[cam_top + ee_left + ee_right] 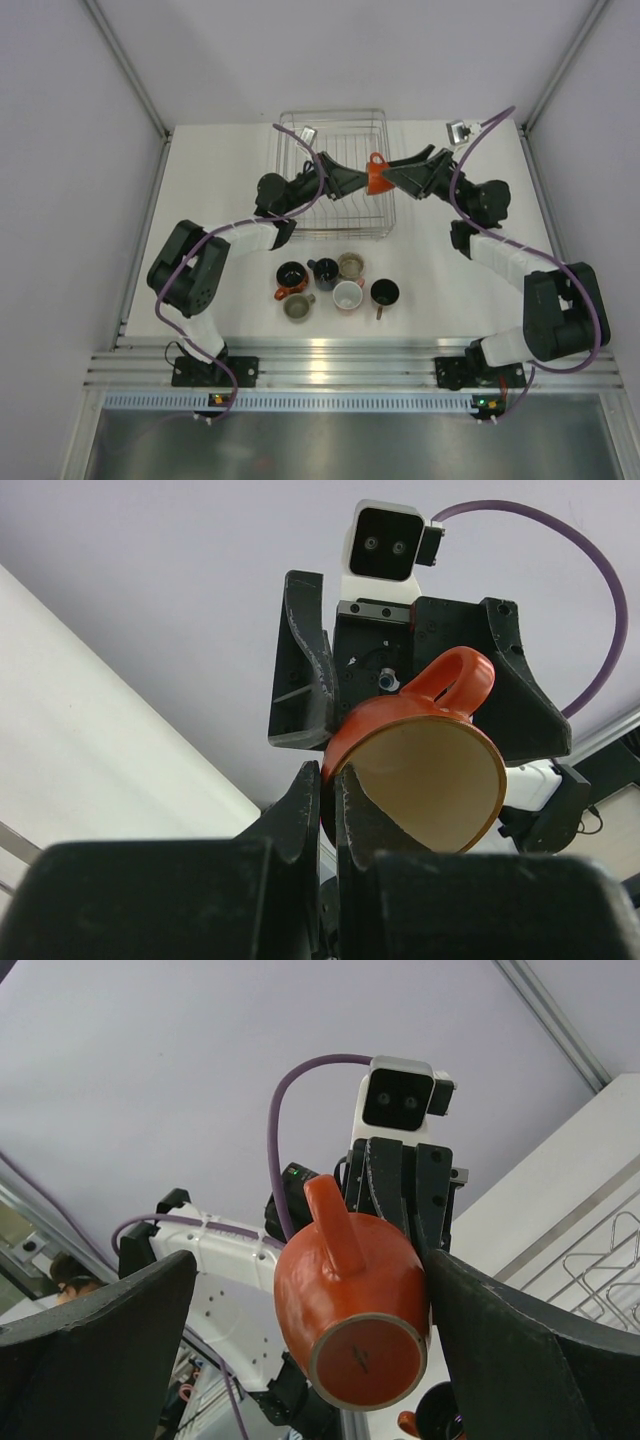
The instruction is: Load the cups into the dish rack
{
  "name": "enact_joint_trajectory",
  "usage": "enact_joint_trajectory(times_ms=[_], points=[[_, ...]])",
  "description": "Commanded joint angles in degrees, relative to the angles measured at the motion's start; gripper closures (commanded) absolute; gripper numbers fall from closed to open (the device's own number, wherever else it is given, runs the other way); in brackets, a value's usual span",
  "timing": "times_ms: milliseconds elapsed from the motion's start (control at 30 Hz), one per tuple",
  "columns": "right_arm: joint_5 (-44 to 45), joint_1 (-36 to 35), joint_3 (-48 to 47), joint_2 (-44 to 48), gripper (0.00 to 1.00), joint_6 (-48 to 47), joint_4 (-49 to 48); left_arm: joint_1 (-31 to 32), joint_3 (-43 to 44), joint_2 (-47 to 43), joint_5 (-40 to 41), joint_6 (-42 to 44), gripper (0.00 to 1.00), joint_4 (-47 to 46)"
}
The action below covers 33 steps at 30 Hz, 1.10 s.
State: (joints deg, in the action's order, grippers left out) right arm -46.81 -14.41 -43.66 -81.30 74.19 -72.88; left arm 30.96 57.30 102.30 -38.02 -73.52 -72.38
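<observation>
An orange cup (376,176) hangs in the air over the right side of the silver wire dish rack (331,114). My left gripper (360,182) is shut on its rim, one finger inside and one outside, as the left wrist view shows (325,770); the cup (420,755) lies on its side, handle up. My right gripper (393,172) is open with its fingers spread on either side of the cup (350,1300); the right finger (470,1310) is at the cup's side. Several other cups stand grouped on the table.
On the table in front of the rack stand an orange cup (290,277), a dark blue one (325,270), two olive ones (351,265) (298,306), a pink one with white inside (347,296) and a black one (384,293). Rack wires (600,1280) show at the right.
</observation>
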Motion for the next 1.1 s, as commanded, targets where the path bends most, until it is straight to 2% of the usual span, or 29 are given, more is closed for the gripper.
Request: enact_joint_trajectory(times_ms=[0,133,267,367,467,500,600,700,833,867,933,1067], points=[[-0.66,-1.67,-0.55,-0.18,0.03,-0.10,-25.20,0.24,2.82,0.27,2.60,0.83,1.00,-14.19],[-0.39,-1.67,0.59,-0.27,0.10,-0.45,-25.20,0.50,3.26,0.35,3.22,0.92,1.00,-14.28],[-0.48,-1.67,1.29,-0.53,0.31,-0.45,-25.12,0.86,3.44,0.53,3.74,1.09,1.00,-14.19],[-0.65,-1.76,2.08,-0.62,0.37,-0.45,-25.20,0.94,3.35,0.27,4.44,1.36,1.00,-14.19],[-0.74,-1.76,2.96,-0.27,0.49,-0.63,-25.12,0.94,3.52,0.27,4.62,1.53,1.00,-14.28],[-0.74,-1.76,3.23,-0.35,0.66,-0.80,-24.68,0.94,3.61,0.27,4.62,1.53,1.00,-14.28],[-0.57,-1.76,3.58,-0.18,0.99,-1.33,-23.71,0.94,3.52,0.44,4.71,1.62,1.00,-14.28],[0.22,-1.76,4.28,0.26,1.00,-2.21,-23.01,0.94,3.00,0.53,4.97,2.15,1.00,-14.19],[1.10,-1.67,4.64,2.02,1.00,-6.25,-17.49,0.51,1.68,0.71,4.89,1.80,0.98,-14.11],[1.54,-1.67,4.64,2.89,1.00,-7.04,-16.51,0.42,1.33,0.71,4.97,1.19,0.94,-14.19],[1.89,-1.41,4.46,3.69,1.00,-9.05,-14.58,-0.02,0.80,0.53,5.15,0.57,0.81,-14.28],[2.77,-0.97,3.93,4.48,1.00,-10.73,-12.20,-0.46,-1.04,-0.44,5.50,0.66,0.70,-14.28]])
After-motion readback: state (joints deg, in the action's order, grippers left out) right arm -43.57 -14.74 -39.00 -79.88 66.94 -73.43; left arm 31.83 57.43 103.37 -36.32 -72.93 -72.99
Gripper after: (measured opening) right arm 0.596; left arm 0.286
